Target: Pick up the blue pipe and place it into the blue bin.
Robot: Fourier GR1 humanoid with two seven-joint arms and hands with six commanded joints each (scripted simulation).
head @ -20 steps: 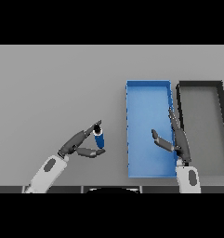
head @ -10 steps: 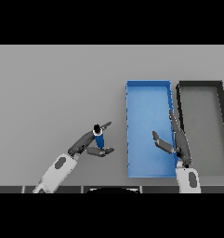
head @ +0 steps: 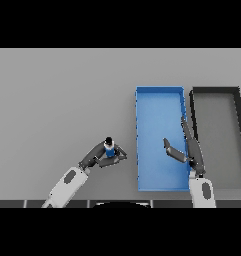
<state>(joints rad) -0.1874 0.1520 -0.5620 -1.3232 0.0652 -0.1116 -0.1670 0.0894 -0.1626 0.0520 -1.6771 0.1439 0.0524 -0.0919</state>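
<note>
The left hand (head: 103, 156) has its fingers curled round the blue pipe (head: 109, 149), left of the blue bin (head: 159, 95); a black bin (head: 215, 91) sits beside that. The right hand (head: 184, 150) hangs over the blue bin with straight fingers, holding nothing.

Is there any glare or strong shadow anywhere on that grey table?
Head view: lighting is flat and even, with no glare on the grey table; the open blue rectangular bin shows only faintly darker inner walls, and the black rectangular bin stays dim.

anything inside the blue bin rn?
No object visible in the blue bin. The right hand hangs over its right side and covers part of the floor there. The blue pipe is outside, in the left hand.
</note>
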